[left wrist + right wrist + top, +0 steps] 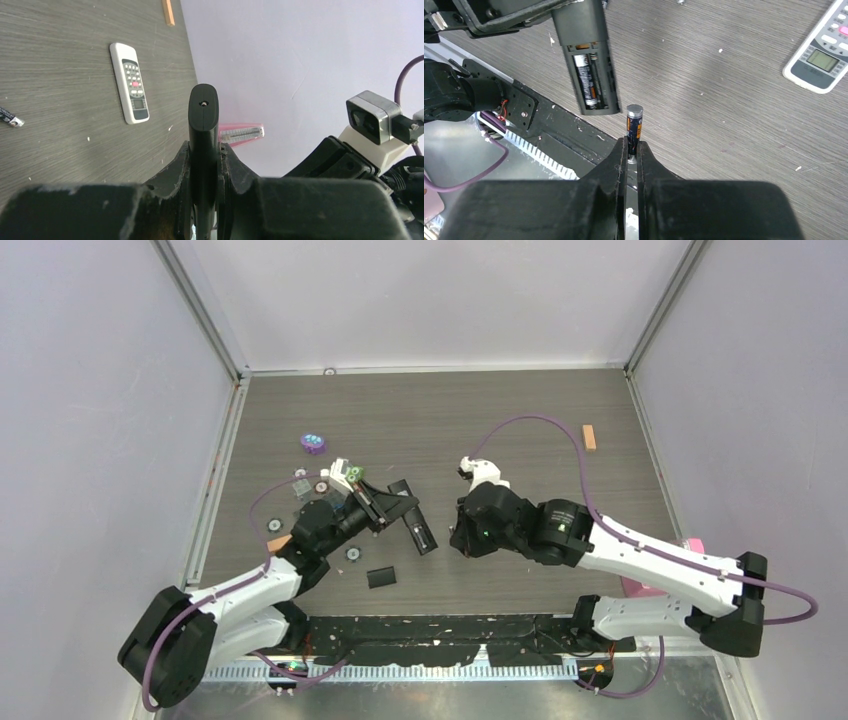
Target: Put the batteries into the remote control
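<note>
Right gripper point(633, 145) fingers sat closest to the lens, clamped on a battery point(634, 120) by its lower half. The cell stood upright with its flat silvery end free, probably so that end could lead into the bay. Black remote point(580, 25) hung just beside it, above the bench toward its near edge, compartment open toward the right arm. Left gripper point(204, 148) was pinched tight on the remote's body, likely acting as a fixture to present the bay. One loaded cell point(585, 80) lay in one slot; the neighbouring slot point(603, 82) looked empty. Flat black piece point(381, 577), probably the cover, lay on the bench near its near edge. White remote point(129, 82) lay well apart.

Unclear: polarity marks, slot contacts. Held battery's lower end was buried between the fingers. Top view: right wrist hid its gripper and the battery. Left wrist view showed only the remote's closed side. One dark cell point(7, 117) was cut off by the frame edge.
</note>
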Controlling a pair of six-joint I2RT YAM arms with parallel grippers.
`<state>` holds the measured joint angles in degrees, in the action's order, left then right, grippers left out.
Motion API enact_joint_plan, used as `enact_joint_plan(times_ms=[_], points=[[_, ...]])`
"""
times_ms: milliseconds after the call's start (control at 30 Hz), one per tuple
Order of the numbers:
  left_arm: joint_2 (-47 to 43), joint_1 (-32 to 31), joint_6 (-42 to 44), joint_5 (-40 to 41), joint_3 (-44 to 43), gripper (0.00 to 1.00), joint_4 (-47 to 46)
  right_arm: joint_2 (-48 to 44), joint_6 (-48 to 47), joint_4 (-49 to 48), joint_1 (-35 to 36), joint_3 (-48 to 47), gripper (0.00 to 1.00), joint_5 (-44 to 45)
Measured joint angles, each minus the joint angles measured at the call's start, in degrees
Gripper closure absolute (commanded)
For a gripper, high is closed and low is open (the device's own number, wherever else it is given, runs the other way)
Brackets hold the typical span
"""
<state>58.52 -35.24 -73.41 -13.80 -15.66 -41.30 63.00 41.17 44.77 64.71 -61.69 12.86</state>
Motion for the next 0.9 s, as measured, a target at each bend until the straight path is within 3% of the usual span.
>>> enact_joint_plan(times_ms=[433, 900], points=[[-0.68, -0.04, -1.68, 2.51, 1.90, 1.00, -1.77, 12.02, -0.76, 0.90, 5.11, -9.81, 0.93, 2.05], [-1.03, -0.04, -2.99, 2.47, 2.47, 1.00, -2.38, 16.55, -3.67, 1.46, 5.31, -10.84, 0.89, 3.76]])
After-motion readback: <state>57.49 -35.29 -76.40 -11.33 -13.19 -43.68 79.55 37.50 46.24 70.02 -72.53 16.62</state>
